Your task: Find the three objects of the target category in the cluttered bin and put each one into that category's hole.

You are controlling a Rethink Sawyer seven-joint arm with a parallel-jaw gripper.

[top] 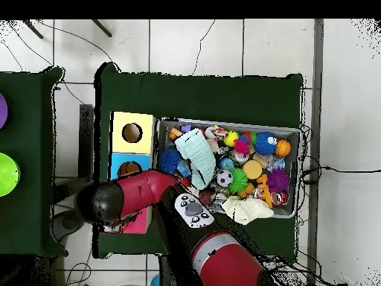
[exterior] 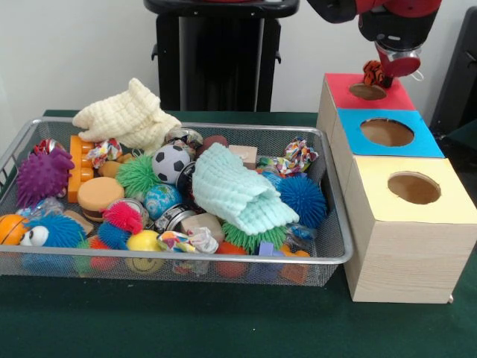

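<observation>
**Where the arm reaches, a striped tiger hangs over the red hole**

While the gripper [exterior: 378, 71] hangs at the far right of the front view, it sits directly above the red-panelled hole [exterior: 367, 91], clamped on the striped tiger [exterior: 373, 73], which dangles just over the opening. That hole is the farthest of three on the wooden box [exterior: 406, 250], beyond the blue-panelled hole [exterior: 387, 132] and the yellow-panelled hole [exterior: 414, 187]. Left of the box, the wire-mesh bin [exterior: 337, 257] lies on the green table [exterior: 223, 324], crowded with spiky balls, a soccer ball [exterior: 171, 162], a mint cloth [exterior: 242, 192] and a cream cloth [exterior: 128, 115].
</observation>
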